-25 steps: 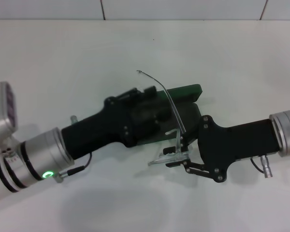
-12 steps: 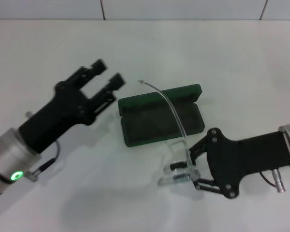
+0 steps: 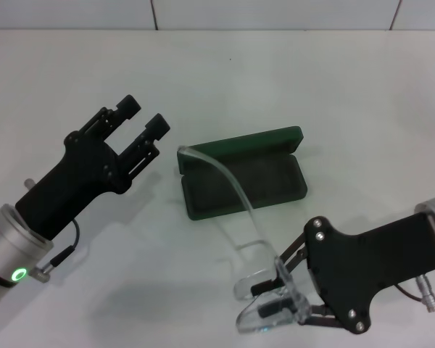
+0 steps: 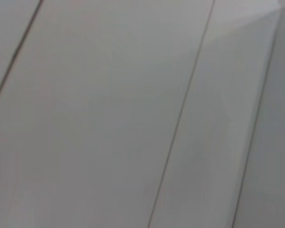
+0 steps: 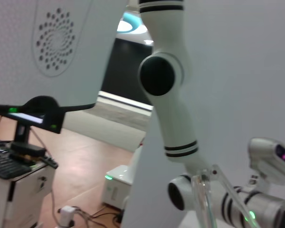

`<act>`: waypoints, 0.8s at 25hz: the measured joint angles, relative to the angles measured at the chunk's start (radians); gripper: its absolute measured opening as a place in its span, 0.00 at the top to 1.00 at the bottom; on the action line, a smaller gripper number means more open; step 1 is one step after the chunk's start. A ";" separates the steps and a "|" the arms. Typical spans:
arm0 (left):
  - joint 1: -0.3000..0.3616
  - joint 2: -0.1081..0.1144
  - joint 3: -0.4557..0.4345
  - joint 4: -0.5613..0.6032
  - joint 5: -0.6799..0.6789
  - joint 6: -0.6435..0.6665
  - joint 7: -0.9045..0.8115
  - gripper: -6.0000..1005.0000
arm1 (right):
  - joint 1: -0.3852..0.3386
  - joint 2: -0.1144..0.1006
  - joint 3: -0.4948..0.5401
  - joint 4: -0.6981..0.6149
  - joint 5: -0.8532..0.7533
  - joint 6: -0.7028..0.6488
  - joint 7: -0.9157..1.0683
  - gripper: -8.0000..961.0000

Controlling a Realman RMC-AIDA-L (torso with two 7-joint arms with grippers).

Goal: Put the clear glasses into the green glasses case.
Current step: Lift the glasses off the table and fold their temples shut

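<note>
- head view: the right gripper [image 3: 279,308] sits low on the robot's right, its fingers closed on the front of the clear glasses [image 3: 264,304]. the lenses are pinched at its tip, and one long transparent arm [image 3: 221,174] sweeps away from it toward the case.
- head view: the green glasses case [image 3: 241,172] lies wide open on the white table [image 3: 333,94], ahead of the right gripper and apart from it. its lid is folded back on the far side and its lined tray is bare. the glasses' arm crosses over the case, its tip at the far-left corner.
- head view: the left gripper [image 3: 134,125] hangs just beside the case on the robot's left, fingers spread with a clear gap and nothing between them.
- left wrist view: only pale panels with thin seams show, with no gripper, glasses or case.
- right wrist view: part of the clear frame [image 5: 206,199] shows close in, with the left arm's joints and the room behind it. the case is out of sight.
- risk: with that arm unfolded, the glasses look longer than the tray. lowered as they are, the arm could catch the rim, tip the case or twist the frame in the pinch.
- risk: the hold is on slick plastic near one edge, so a quick swing might let the glasses slip.
</note>
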 joint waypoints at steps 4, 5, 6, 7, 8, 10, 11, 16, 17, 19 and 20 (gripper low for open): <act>-0.010 -0.003 0.003 0.003 0.005 0.008 0.001 0.33 | 0.013 0.001 -0.032 -0.003 0.004 -0.005 -0.006 0.87; -0.014 -0.004 0.004 0.003 0.006 0.010 0.001 0.33 | 0.013 0.002 -0.037 -0.006 0.004 -0.009 -0.005 0.87; -0.018 -0.004 0.004 0.003 0.007 0.015 0.000 0.33 | 0.013 0.002 -0.042 -0.008 0.005 -0.012 -0.003 0.87; -0.021 -0.004 0.004 0.003 0.010 0.022 0.000 0.33 | 0.013 0.002 -0.045 -0.009 0.005 -0.013 -0.002 0.87; -0.026 -0.004 0.005 0.003 0.017 0.035 -0.002 0.33 | 0.014 0.003 -0.047 -0.009 0.006 -0.013 -0.002 0.87; -0.033 -0.004 0.011 0.004 0.029 0.061 -0.003 0.33 | 0.015 0.004 -0.048 -0.009 0.006 -0.012 -0.001 0.87; -0.037 -0.004 0.018 0.005 0.033 0.072 -0.003 0.33 | 0.015 0.004 -0.049 -0.009 0.009 -0.009 -0.001 0.87; -0.058 -0.003 0.102 0.012 0.039 0.096 0.002 0.33 | 0.022 0.003 -0.058 -0.010 0.019 -0.001 0.000 0.87; -0.061 -0.003 0.117 0.016 0.039 0.096 0.003 0.33 | 0.025 0.003 -0.058 -0.011 0.020 -0.001 0.001 0.87; -0.066 -0.003 0.143 0.026 0.040 0.097 0.004 0.33 | 0.028 0.003 -0.058 -0.011 0.020 0.002 0.001 0.87; -0.066 -0.003 0.148 0.031 0.040 0.097 0.004 0.33 | 0.030 0.002 -0.057 -0.011 0.020 0.006 0.001 0.87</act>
